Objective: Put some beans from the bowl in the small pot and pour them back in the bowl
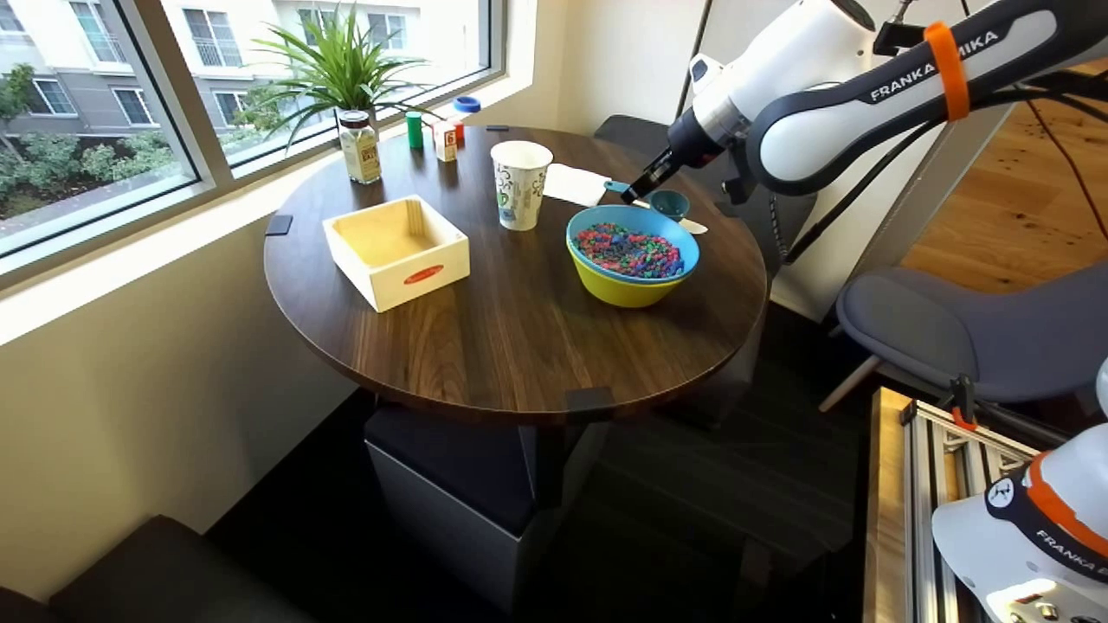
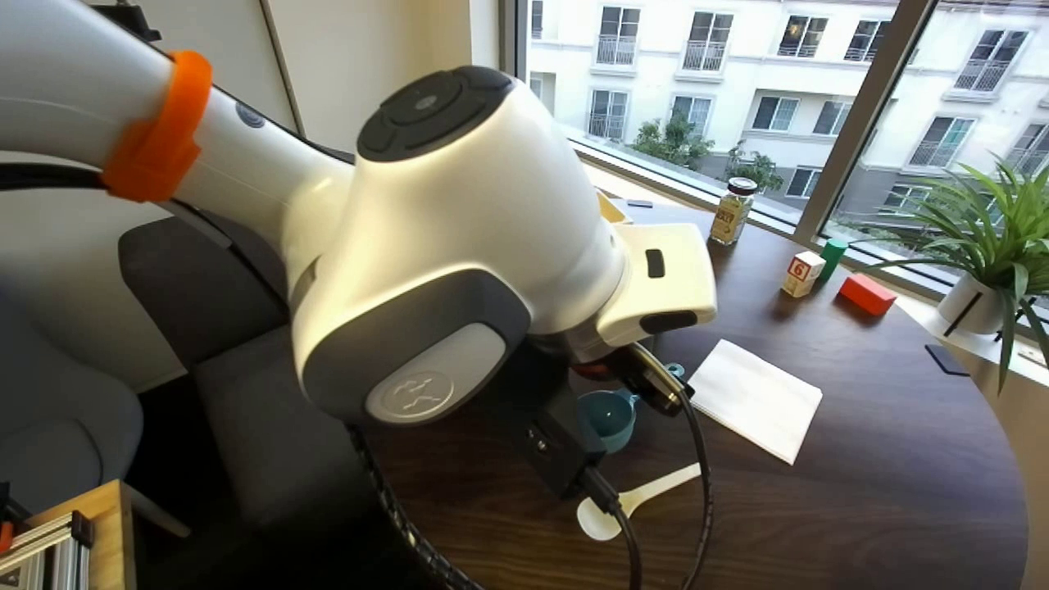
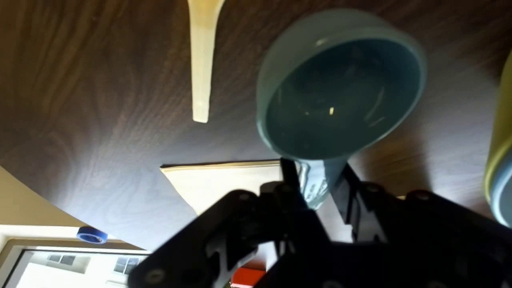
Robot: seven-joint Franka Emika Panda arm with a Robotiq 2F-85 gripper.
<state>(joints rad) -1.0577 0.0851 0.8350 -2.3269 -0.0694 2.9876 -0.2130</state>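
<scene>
Two fingers [image 3: 289, 176] grip the small pot's handle [image 3: 315, 180] between them

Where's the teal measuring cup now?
In the wrist view, the measuring cup is right of centre, left of the yellow-green bowl, handle gripped by the hand.

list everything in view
table: 1, brown, by window
bowl: 1, yellow-green and blue, on table
beans: uncounted, multicoloured, in bowl
small pot: 1, teal, near bowl
spoon: 1, whitish, on table
paper: 1, white, on table
cup: 1, white, on table
tray: 1, yellow, on table
jar: 1, beige, on table
blocks: 2, cream and red, on table
cylinder: 1, green, on table
round piece: 1, blue, near window
plant: 1, green, by window
chairs: 2+, grey, near table
arm: 1, white, over table
gripper: 1, black, holding small pot
</scene>
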